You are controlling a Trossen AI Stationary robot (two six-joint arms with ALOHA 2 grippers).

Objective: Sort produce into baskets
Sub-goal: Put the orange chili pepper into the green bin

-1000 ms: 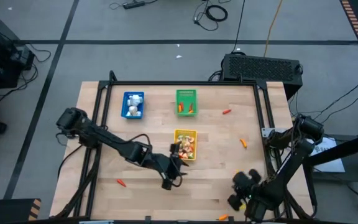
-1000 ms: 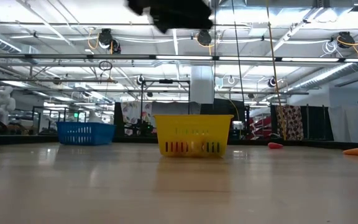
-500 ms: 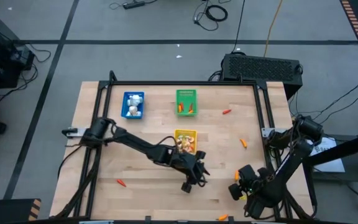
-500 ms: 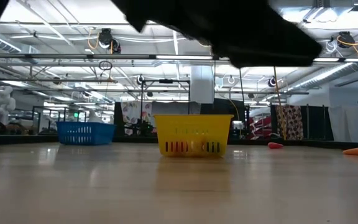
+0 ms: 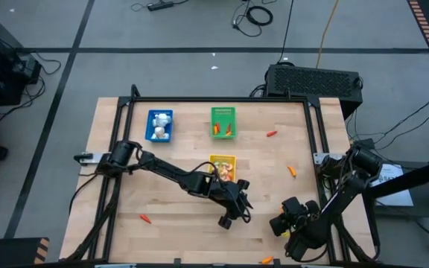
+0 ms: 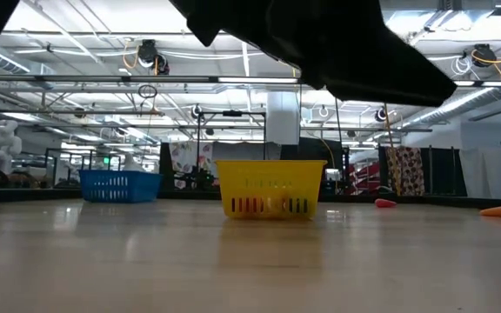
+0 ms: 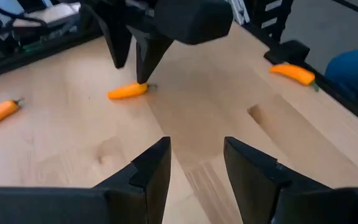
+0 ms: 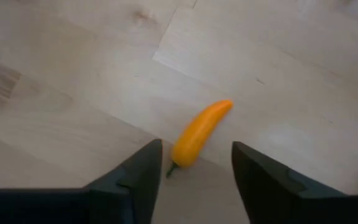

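Nearest the table's front edge, the right gripper (image 8: 191, 180) hangs low with its jaws parted and empty, an orange pepper-like piece (image 8: 199, 140) lying loose on the wood between its fingertips, presumably lined up for a pick. Just beyond, the left gripper (image 7: 194, 165) hovers half open and holds nothing, facing the same piece. Farther back stand the yellow basket (image 5: 223, 161), the green basket (image 5: 223, 112) and the blue basket (image 5: 159, 115), already holding some produce; no writing is legible anywhere.
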